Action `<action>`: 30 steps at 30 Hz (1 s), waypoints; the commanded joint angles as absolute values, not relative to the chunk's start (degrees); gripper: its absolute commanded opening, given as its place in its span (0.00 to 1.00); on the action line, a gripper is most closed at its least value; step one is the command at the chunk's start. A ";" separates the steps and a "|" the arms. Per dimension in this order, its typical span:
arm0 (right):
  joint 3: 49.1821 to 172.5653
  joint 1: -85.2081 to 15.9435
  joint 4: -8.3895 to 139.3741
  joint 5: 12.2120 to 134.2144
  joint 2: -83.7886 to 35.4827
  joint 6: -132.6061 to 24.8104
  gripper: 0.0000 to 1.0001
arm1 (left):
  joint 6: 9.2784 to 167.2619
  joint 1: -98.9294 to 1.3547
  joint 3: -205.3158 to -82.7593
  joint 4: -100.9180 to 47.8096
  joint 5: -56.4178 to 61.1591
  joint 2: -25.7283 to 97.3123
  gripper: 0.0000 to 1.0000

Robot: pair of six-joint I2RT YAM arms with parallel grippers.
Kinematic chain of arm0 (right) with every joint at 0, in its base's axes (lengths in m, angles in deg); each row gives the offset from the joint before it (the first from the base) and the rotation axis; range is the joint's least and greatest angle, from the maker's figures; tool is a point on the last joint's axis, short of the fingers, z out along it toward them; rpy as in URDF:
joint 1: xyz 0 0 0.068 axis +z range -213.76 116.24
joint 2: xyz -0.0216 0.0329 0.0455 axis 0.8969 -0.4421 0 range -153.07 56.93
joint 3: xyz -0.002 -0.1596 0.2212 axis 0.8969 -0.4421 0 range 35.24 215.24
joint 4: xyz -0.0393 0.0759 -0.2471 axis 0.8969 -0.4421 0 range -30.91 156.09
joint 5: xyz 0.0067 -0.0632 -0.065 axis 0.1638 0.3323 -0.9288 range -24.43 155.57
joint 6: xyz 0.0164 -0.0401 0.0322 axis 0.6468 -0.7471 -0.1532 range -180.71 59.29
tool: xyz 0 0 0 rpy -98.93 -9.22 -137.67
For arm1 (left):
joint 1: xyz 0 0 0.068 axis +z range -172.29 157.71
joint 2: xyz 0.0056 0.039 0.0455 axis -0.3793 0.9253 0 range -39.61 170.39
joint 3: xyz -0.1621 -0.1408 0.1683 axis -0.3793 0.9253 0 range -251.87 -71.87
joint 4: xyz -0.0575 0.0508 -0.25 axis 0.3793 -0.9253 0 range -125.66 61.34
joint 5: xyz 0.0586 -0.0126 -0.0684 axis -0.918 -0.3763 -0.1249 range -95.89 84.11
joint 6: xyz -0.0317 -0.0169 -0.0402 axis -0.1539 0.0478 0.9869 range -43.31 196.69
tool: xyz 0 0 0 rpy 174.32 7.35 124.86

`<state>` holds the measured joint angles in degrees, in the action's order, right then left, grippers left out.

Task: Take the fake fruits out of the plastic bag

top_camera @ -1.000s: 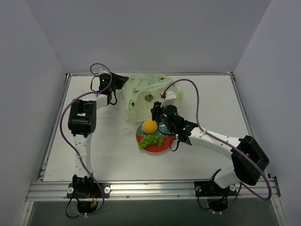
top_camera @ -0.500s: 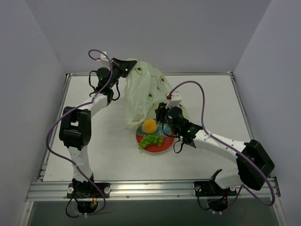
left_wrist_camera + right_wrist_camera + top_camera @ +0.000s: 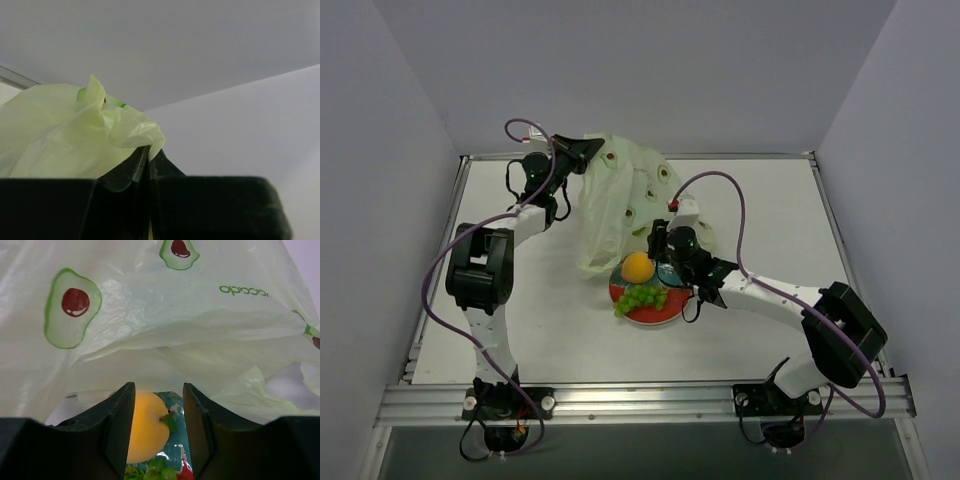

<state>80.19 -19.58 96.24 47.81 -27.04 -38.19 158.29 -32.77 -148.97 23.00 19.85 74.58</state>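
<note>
While our left gripper (image 3: 149, 152) pinches the top of the crinkly pale green plastic bag with avocado pictures (image 3: 620, 195) and holds it up, two fruits lie on the round red-rimmed plate (image 3: 655, 321): a round orange-yellow fruit (image 3: 638, 267) and a light green grape bunch (image 3: 642, 297). Our right gripper (image 3: 159, 387), fingers apart, holds nothing. More fruits may hide inside; we cannot tell.

Round plate (image 3: 653, 321), red rim and teal centre, sat mid-bench. Bench (image 3: 560, 310) was plain white, with a metal frame round its edges. Aluminium rail (image 3: 640, 404) ran along the near edge. Pale walls (image 3: 640, 70) closed three sides.
</note>
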 commanded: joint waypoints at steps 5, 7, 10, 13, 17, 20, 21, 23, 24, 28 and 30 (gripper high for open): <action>82.26 -18.15 100.18 44.91 -26.92 -36.81 0.38 | 159.93 -33.98 -156.77 24.00 21.62 68.06 0.02; 82.08 -18.14 100.10 45.27 -27.97 -36.54 0.38 | 159.92 -34.15 -156.51 23.72 21.36 67.70 0.02; 82.70 -19.45 99.92 46.32 -30.78 -35.84 0.39 | 161.06 -34.07 -153.70 26.27 20.66 67.88 0.02; 83.14 -22.78 102.82 48.95 -33.77 -35.14 0.39 | 164.74 -33.98 -148.87 31.44 19.60 67.70 0.02; 86.47 -23.86 103.97 50.02 -37.99 -34.17 0.44 | 160.81 -33.45 -148.16 27.96 19.34 66.91 0.08; 89.46 -24.21 104.67 48.44 -41.24 -31.81 0.50 | 156.24 -32.23 -147.98 23.91 19.07 66.30 0.36; 90.25 -24.38 104.67 48.09 -43.07 -31.01 0.52 | 155.27 -31.96 -147.72 21.46 18.90 65.34 0.45; 92.09 -24.91 104.76 46.51 -44.67 -28.39 0.55 | 151.32 -31.08 -147.28 18.99 19.15 64.02 0.70; 92.54 -25.00 105.02 46.07 -46.07 -27.41 0.58 | 149.92 -30.82 -147.10 15.93 19.25 61.75 0.91; 93.86 -25.35 106.08 44.04 -48.98 -22.84 0.66 | 136.07 -30.46 -142.98 4.42 14.78 51.73 0.94; 94.39 -25.44 106.78 42.90 -50.03 -20.91 0.69 | 131.64 -31.16 -138.51 -2.45 10.30 43.59 0.94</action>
<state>92.17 -24.97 103.82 47.11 -48.89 -26.06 143.65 -30.65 -139.37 5.87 15.32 56.26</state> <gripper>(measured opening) 0.679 0.940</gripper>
